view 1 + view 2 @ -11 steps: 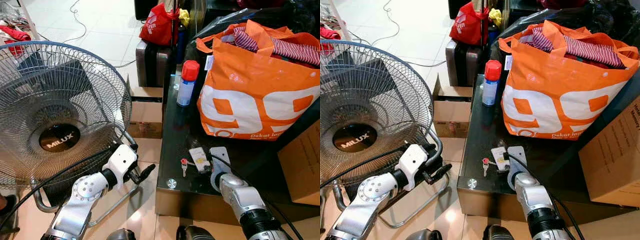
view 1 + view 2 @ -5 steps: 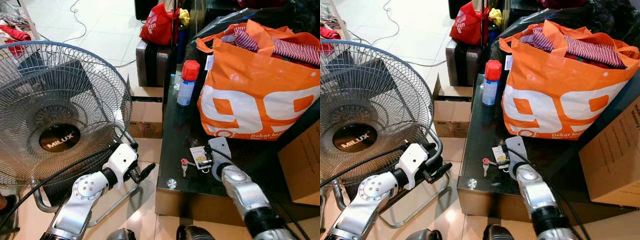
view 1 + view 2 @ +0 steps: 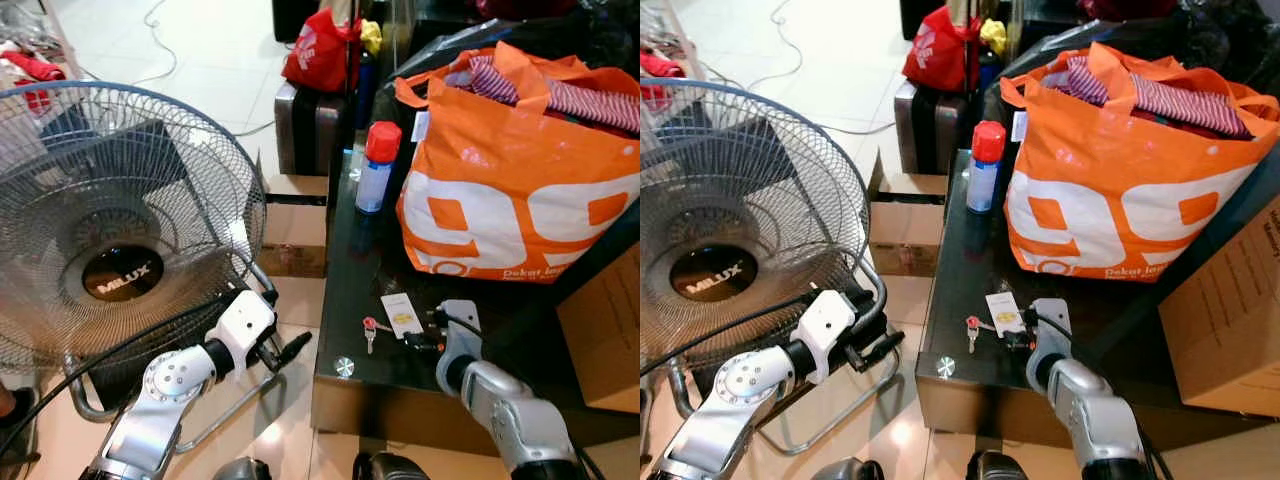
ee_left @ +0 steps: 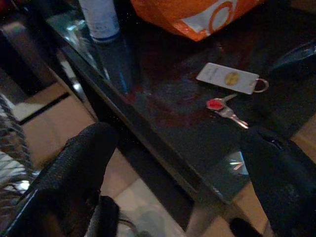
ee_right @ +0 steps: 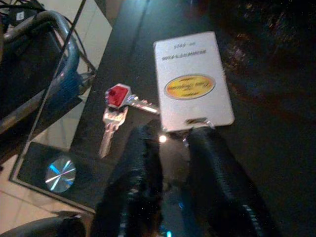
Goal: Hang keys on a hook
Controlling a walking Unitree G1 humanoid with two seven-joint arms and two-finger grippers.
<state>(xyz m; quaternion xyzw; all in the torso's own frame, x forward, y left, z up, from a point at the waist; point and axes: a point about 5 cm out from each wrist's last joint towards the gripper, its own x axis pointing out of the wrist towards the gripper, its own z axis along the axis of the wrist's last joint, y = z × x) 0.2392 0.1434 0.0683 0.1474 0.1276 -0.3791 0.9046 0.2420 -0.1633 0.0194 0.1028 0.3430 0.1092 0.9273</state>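
Right gripper [image 5: 170, 148] low over the dark shiny glass counter [image 3: 350, 290], jaws almost together, hovering near the ring end of the white card-shaped key tag with a yellow oval [image 5: 192, 81]. Not clamped on the ring. Small silver keys, one with a red head [image 5: 116, 96], flat on the counter just beside the jaws, separate from the tag. Beyond the jaws, a big orange shopping bag full of striped cloth [image 3: 520, 170] and a white spray can with a red cap [image 3: 375, 165]. Left gripper [image 3: 285, 352] off the counter edge, beside the big grey wire fan [image 3: 120, 230], jaws wide apart, holding nothing.
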